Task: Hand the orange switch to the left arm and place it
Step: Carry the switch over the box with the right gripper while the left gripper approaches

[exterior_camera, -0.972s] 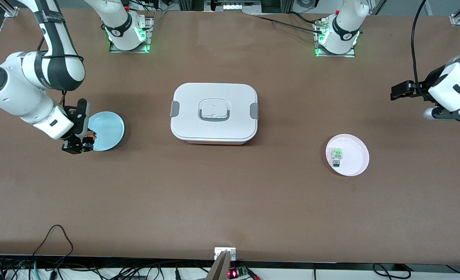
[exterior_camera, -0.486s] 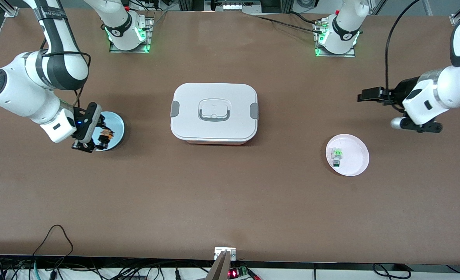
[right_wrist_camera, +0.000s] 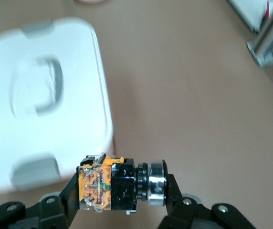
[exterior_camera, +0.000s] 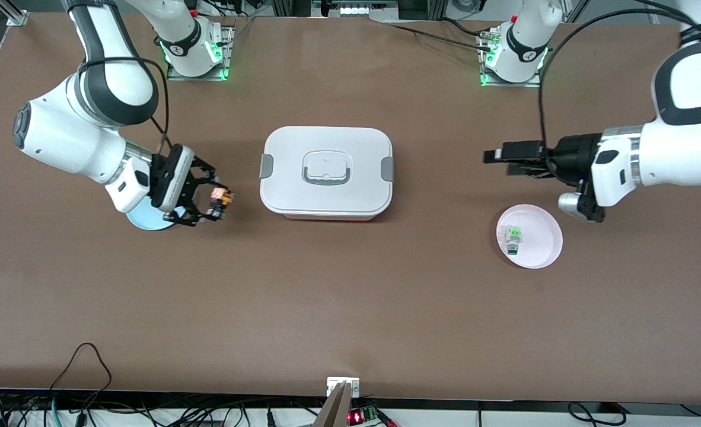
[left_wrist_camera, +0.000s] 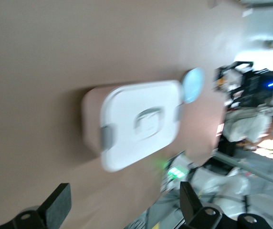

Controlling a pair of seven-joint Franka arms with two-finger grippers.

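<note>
My right gripper is shut on the orange switch and holds it in the air between the blue plate and the box. In the right wrist view the switch lies crosswise between the fingers, orange end one way and round black-and-silver end the other, with the box close by. My left gripper is open and empty, over the table between the box and the pink plate, pointing at the box. In the left wrist view its fingers stand wide apart, and the box lies ahead.
The pink plate holds a small green-and-white part. The blue plate is mostly hidden under my right wrist; it also shows in the left wrist view. Cables run along the table's front edge.
My right gripper has carried the orange switch from over the blue plate toward the box. My left arm has swung in from the table's end toward the box.
</note>
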